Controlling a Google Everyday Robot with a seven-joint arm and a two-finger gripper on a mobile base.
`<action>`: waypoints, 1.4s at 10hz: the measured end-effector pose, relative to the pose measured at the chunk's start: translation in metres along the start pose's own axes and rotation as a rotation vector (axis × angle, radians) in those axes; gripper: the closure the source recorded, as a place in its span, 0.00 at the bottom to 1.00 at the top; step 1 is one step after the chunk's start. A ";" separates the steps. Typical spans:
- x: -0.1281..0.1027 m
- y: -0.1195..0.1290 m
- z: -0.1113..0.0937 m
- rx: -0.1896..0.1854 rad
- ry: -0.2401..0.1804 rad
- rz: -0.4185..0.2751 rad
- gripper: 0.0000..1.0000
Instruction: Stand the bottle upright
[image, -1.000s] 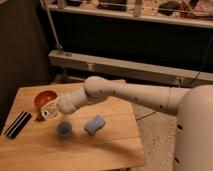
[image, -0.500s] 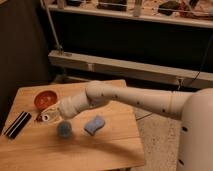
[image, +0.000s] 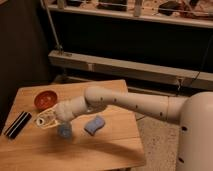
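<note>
My gripper hangs over the left part of the wooden table, at the end of the white arm that reaches in from the right. It is shut on the bottle, a pale whitish see-through thing that lies tilted between the fingers. Whether the bottle touches the wood I cannot tell. The small blue cup stands just right of and in front of the gripper.
A red bowl sits behind the gripper at the table's left. A flat black object lies at the far left edge. A blue sponge-like pad lies right of the cup. A dark shelf unit stands behind the table.
The gripper with the bottle has shifted slightly forward. Cup, pad and bowl have not moved.
</note>
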 end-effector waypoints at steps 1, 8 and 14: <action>-0.007 0.003 -0.001 -0.003 -0.031 0.038 0.92; -0.022 0.033 -0.021 -0.099 -0.009 0.213 0.92; -0.052 0.053 -0.027 -0.188 0.022 0.278 0.92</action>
